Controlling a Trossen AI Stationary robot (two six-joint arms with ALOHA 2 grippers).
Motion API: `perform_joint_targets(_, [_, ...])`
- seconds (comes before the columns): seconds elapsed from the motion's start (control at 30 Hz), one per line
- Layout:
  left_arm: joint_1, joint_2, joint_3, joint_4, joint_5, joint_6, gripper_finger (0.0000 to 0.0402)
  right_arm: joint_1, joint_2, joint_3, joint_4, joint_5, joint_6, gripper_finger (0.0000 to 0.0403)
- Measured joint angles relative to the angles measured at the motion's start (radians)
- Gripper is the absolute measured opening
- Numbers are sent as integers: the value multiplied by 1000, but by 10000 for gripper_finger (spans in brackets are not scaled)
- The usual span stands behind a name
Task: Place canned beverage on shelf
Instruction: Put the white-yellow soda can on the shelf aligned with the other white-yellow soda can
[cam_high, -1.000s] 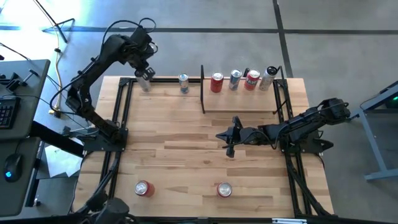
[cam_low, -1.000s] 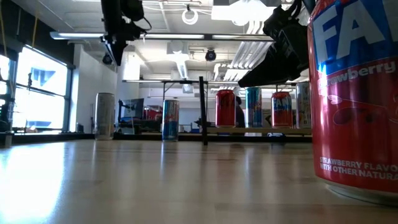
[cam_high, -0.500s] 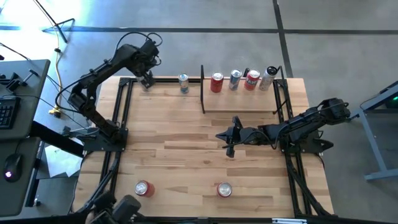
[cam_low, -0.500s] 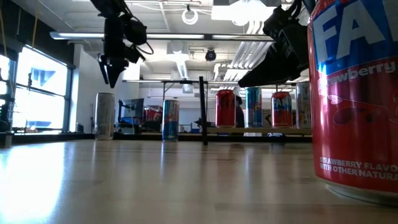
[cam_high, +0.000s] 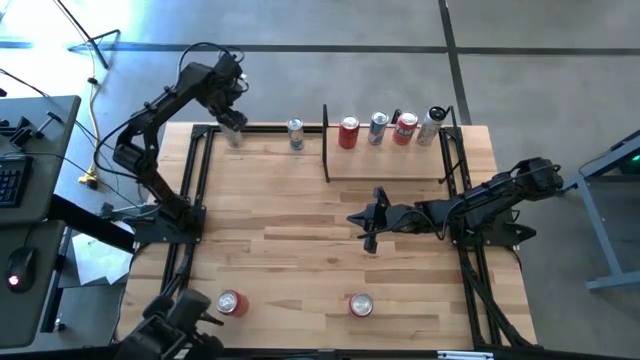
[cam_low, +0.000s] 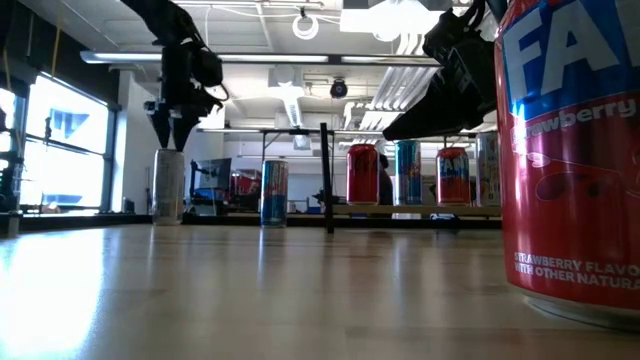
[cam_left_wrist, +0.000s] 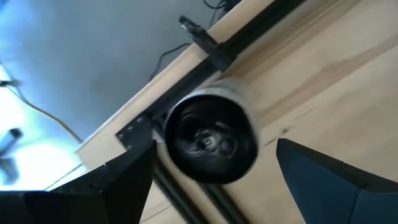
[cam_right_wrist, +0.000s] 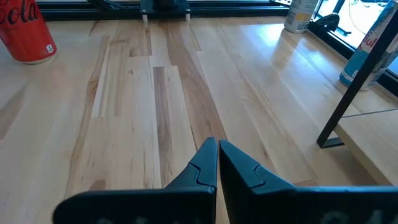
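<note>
Pale slatted wooden tabletop (cam_high: 300, 230), smooth with a soft sheen, edged by thin matt black metal bars (cam_high: 325, 143). Rectangular pale wood shelf panel (cam_high: 390, 165) of like grain. Glossy red printed metal can (cam_low: 570, 150), silver brushed-metal can (cam_low: 168, 185) with dark, shiny lid (cam_left_wrist: 210, 140). Matt black plastic gripper fingers (cam_right_wrist: 202, 165).

Grey concrete floor (cam_high: 330, 25), a bright window (cam_low: 70, 150), white ceiling ducts (cam_low: 290, 58).

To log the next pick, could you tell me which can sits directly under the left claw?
The silver can at the far left corner, alone beneath the open left claw.
</note>
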Motion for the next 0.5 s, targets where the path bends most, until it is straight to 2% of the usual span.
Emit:
perform_joint_targets(0.13, [18, 30, 7, 5, 29, -19, 322, 0, 0, 0, 0, -1, 0, 0])
perform_joint_targets(0.5, [25, 62, 10, 21, 25, -34, 322, 2, 0, 0, 0, -4, 0, 0])
